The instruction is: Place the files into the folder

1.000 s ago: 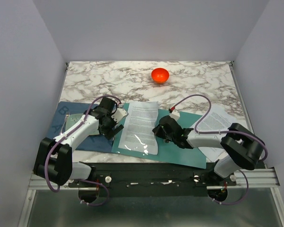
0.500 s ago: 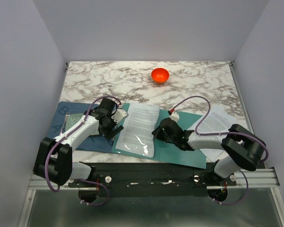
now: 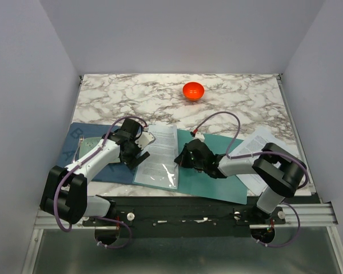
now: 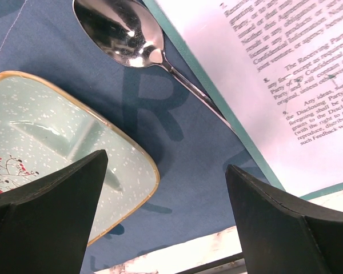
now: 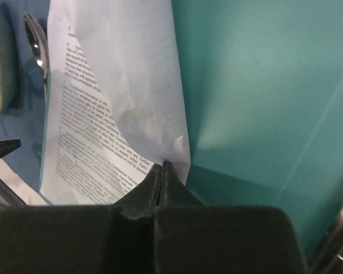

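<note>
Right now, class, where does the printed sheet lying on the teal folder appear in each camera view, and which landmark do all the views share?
Top external: the printed sheet lies centre-left, on the folder's left half.
Left wrist: it fills the upper right corner.
Right wrist: it takes the upper left and middle.
Shared landmark: the teal folder beneath it.

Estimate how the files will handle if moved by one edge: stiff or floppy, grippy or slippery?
Likely floppy: the files crease and bulge beside the shut right gripper, so they'd probably buckle rather than push flat. Probably light and prone to slide, since they lie on the smooth folder.
</note>
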Action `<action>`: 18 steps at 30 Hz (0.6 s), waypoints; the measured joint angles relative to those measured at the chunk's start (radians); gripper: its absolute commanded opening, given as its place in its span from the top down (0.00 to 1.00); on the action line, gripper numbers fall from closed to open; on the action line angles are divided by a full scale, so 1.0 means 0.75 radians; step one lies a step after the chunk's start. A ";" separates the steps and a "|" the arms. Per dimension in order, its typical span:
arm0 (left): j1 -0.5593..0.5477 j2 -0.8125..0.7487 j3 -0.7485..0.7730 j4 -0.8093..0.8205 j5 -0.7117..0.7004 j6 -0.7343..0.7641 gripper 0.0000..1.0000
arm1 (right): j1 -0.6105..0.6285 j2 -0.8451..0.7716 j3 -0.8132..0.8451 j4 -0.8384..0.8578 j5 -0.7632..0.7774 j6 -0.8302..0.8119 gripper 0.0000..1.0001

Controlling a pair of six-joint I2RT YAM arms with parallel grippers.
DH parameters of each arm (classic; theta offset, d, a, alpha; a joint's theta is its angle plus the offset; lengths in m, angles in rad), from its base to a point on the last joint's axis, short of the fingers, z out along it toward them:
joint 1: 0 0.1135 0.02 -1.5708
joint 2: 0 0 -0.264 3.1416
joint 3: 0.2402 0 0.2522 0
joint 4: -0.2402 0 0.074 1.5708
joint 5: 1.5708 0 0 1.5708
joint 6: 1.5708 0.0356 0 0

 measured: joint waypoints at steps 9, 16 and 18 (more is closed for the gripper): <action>-0.003 0.000 0.000 -0.002 -0.003 0.001 0.01 | -0.005 0.014 0.064 -0.021 -0.020 -0.102 0.99; -0.003 0.000 0.003 -0.007 -0.004 -0.001 0.01 | -0.013 0.009 0.082 -0.101 -0.055 -0.122 0.59; -0.003 -0.002 0.014 -0.020 -0.004 -0.003 0.01 | -0.013 -0.013 0.082 -0.138 -0.062 -0.123 0.55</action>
